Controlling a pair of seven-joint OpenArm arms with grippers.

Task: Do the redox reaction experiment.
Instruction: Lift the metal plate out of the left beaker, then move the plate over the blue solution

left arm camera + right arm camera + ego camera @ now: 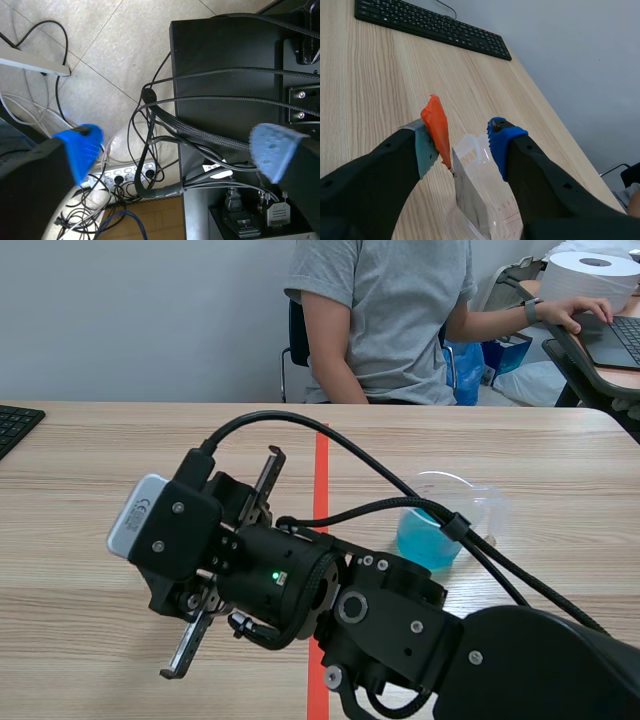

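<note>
Your task's beaker (440, 520) is clear plastic, about a third full of blue liquid (425, 540). It stands on the desk (100, 460) just to the right of the orange-red line, near the middle of the desk. In the scene view the right arm crosses in front of it, with cables running over its rim. The right wrist view shows you another clear beaker, with no blue liquid inside. A flat grey strip (470, 200) leans tilted in the beaker, and faint red graduation marks show on the wall. That view looks past your right hand (465, 132), which is closing: its fingers are only partly open and the beaker sits below and between them, with nothing pinched. An orange piece (437, 127) lies along the grey-green pad of one finger. You cannot tell what it is, or whether it touches the strip's upper end. Ahead of the hand a black keyboard (430, 25) lies across the desk. The scene view gives only a corner of it, but adds a person (385, 320) seated at the far side. Your left hand (177, 150) appears only in its own wrist view, released with blue pads far apart. It hangs off the desk over the floor (100, 50), above cables (150, 125), a power strip (130, 175) and a black cabinet (225, 60).
</note>
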